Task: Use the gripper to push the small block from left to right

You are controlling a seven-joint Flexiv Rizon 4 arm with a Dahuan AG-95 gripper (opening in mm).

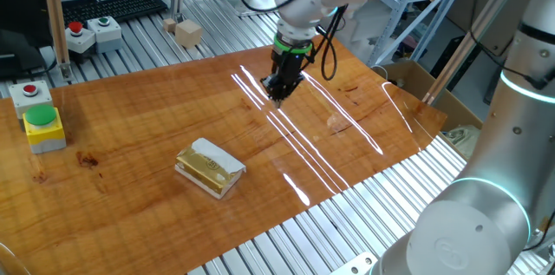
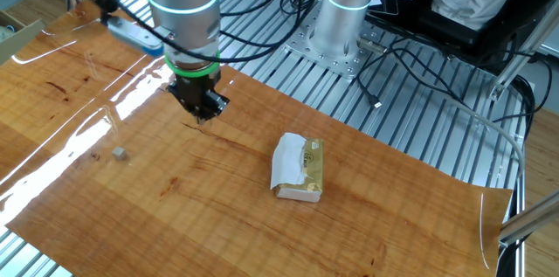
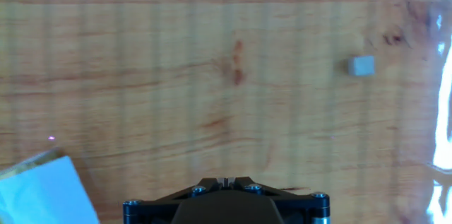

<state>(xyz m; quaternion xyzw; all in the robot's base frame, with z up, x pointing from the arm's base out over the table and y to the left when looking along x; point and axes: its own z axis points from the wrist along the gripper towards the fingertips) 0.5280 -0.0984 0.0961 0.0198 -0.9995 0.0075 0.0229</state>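
In one fixed view, going from the left, there are two button boxes [image 1: 87,35] in the upper left and one more box [image 1: 29,94] with a yellow box [image 1: 43,129] at the left edge. Two wooden cubes [image 1: 184,30] lie on the metal rails above the table [image 1: 130,136]. One wrapped slab [image 1: 209,167] lies at lower centre, its long axis going from upper left to lower right. One gripper [image 1: 279,93] hangs at upper centre, low over the wood. The block [image 1: 333,120] is only a faint pale spot at its fingertips, mostly hidden by them, hard to make out.

In the other fixed view the one block [image 2: 118,152] sits in the left middle of the frame, apart from the gripper [image 2: 204,116], which is right of it and higher. In the hand view the block [image 3: 361,66] is in the upper right, its edges almost parallel to the frame; as a cube it has no long axis. The slab [image 3: 42,192] is cut off at the lower left corner. The fingers meet at the bottom centre, so the jaws look together, with nothing between them.
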